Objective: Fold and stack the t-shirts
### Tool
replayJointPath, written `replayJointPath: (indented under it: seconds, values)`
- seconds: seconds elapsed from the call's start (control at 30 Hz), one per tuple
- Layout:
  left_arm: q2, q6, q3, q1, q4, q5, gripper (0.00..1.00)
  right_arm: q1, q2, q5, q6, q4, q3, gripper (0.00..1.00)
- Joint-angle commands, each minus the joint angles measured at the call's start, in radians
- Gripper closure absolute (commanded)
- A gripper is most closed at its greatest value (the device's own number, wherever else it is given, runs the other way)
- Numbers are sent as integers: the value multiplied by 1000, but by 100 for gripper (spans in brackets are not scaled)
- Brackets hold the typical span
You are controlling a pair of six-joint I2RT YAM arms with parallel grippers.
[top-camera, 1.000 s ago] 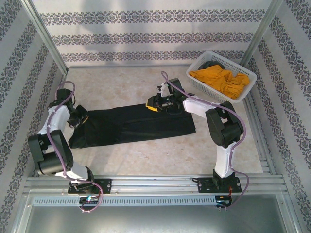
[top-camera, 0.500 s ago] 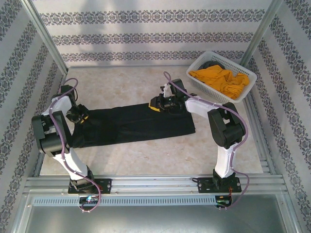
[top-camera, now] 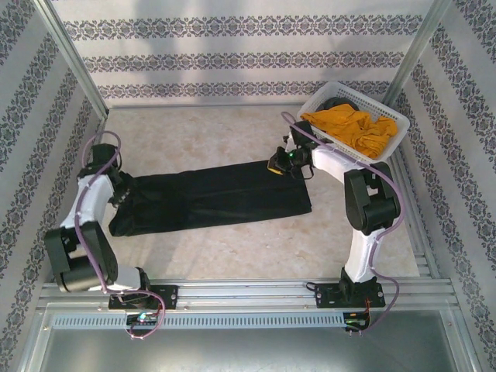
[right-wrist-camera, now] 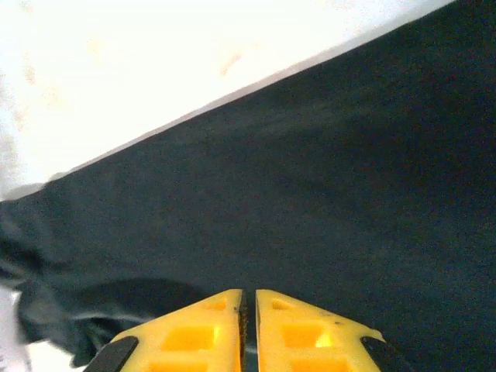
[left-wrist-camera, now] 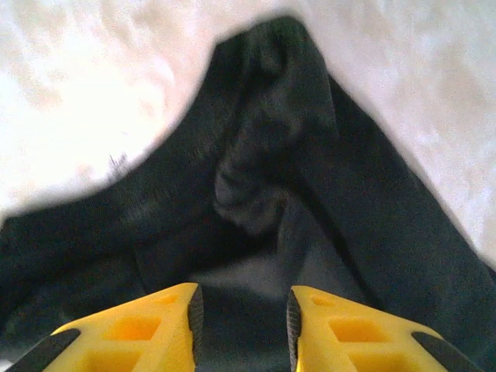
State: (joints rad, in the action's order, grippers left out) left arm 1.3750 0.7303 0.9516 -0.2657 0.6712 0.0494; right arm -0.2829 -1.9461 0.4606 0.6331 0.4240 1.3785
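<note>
Left pincer (left-wrist-camera: 242, 314) released, fingers apart over a bunched fold at the left end of the black shirt (top-camera: 217, 198). Right pincer (right-wrist-camera: 248, 306) clenched, fingers pressed together – over the far right corner. The black shirt lies in a long folded band across the bench (top-camera: 201, 132) – orange shirt (top-camera: 353, 128) heaped in the basket (top-camera: 318, 108), far right

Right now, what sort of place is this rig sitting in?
Likely a purpose-built robot test cell, not a home. It has patterned wall panels boxed in by aluminium posts and aluminium rails along the near edge. A black t-shirt is laid out on the table.
</note>
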Motion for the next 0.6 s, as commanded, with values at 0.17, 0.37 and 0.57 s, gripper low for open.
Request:
replayJointPath:
  seconds: [0.17, 0.37, 0.57]
  values:
    - [9, 363, -166, 191, -129, 138, 67, 21, -164, -216, -117, 291, 186, 86]
    - [229, 353, -52, 214, -179, 113, 66, -2, -204, -319, -135, 410, 214, 85]
    - [485, 252, 195, 213, -142, 109, 66, -45, -142, -378, -108, 450, 81, 83]
